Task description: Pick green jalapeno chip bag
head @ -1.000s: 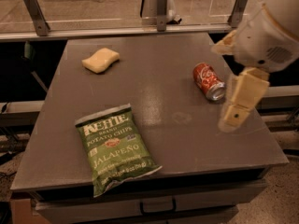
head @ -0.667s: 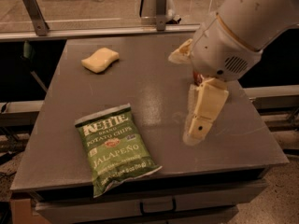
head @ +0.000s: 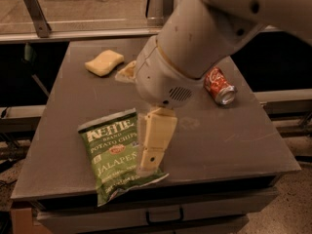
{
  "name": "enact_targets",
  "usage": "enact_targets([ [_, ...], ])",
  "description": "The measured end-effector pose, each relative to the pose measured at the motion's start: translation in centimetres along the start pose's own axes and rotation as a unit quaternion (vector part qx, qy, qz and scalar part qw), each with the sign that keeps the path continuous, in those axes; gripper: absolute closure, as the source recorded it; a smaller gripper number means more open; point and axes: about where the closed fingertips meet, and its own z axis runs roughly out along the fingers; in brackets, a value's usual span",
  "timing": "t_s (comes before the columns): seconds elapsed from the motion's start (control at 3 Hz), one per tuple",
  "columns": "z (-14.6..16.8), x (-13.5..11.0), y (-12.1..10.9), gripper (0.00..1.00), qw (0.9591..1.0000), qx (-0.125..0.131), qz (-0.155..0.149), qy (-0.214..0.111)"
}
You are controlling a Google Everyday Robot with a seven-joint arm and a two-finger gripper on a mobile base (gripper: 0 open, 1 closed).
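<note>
Grey-brown tabletop [head: 234, 140], bearing everything. White arm [head: 195, 43] looming over its middle. Green bag [head: 112, 155] lying flat near the front-left corner, printed "KETTLE BRAND POTATO CHIPS" and "JALAPEN…". Cream gripper [head: 150, 162] pointing down over the bag's right edge; wide open. Yellow sponge [head: 104, 63] toward the back-left corner. Red soda can [head: 219, 86] on its side near the right edge.

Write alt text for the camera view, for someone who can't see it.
The robot's hand hangs over the right edge of the green jalapeno chip bag, which lies flat near the front of a grey table. A yellow sponge sits at the back left and a red soda can lies on its side to the right.
</note>
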Motion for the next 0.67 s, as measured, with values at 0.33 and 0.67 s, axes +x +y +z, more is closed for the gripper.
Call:
enact_targets([
  [0.33,3.3,-0.4,0.0,0.00,0.9999,-0.011,-0.006,-0.008],
  [0.67,6.5,-0.4,0.5,0.00,0.9996,-0.025,-0.008,-0.011],
])
